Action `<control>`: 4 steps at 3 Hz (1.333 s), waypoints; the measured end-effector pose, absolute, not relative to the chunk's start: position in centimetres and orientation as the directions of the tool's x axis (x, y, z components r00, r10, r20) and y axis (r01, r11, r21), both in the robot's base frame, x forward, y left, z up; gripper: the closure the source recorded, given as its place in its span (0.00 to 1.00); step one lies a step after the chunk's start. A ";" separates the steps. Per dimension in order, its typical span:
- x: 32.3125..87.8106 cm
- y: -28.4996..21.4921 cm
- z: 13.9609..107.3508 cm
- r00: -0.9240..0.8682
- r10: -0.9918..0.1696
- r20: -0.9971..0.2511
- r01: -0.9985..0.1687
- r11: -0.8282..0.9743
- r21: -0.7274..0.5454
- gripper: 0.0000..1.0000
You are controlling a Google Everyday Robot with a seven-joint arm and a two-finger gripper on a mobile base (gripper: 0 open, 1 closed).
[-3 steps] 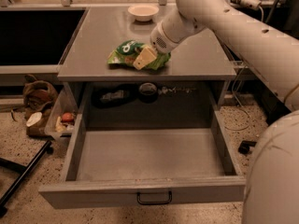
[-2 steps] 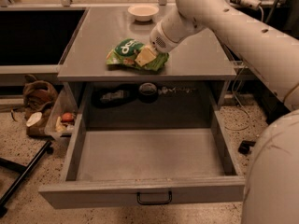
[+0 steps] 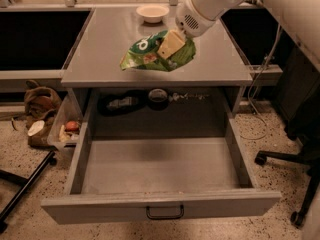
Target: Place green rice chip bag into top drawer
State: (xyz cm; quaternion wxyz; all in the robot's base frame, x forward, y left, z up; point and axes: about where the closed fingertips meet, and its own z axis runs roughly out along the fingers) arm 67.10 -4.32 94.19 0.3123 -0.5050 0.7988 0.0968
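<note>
The green rice chip bag (image 3: 148,55) is a crinkly green foil bag with a white round logo, at the middle of the grey tabletop (image 3: 105,44). My gripper (image 3: 170,44) comes down from the upper right, and its pale fingers (image 3: 171,40) are closed on the bag's right half. The bag looks slightly raised off the table. The top drawer (image 3: 160,165) is pulled wide open below the table's front edge. Its flat grey bottom is bare except at the back, and a dark handle (image 3: 165,213) sits at the front centre.
A white bowl (image 3: 152,12) stands at the back of the tabletop. Dark objects (image 3: 120,103) lie in the back of the drawer. A bin with food items (image 3: 65,130) and a brown bag (image 3: 39,104) sit on the floor at left. A chair base (image 3: 295,159) is at right.
The gripper and the green bag have shifted slightly up and to the right together. The drawer has not moved.
</note>
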 end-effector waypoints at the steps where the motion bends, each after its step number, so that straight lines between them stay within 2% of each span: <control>1: 63.3 -7.9 94.7 -0.360 -0.738 -0.570 -0.847 0.515 -0.131 1.00; 3: 56.0 -12.4 86.3 -0.536 -0.593 -0.601 -0.792 0.600 0.113 1.00; 4: 53.3 -11.1 82.8 -0.582 -0.529 -0.617 -0.780 0.577 0.241 1.00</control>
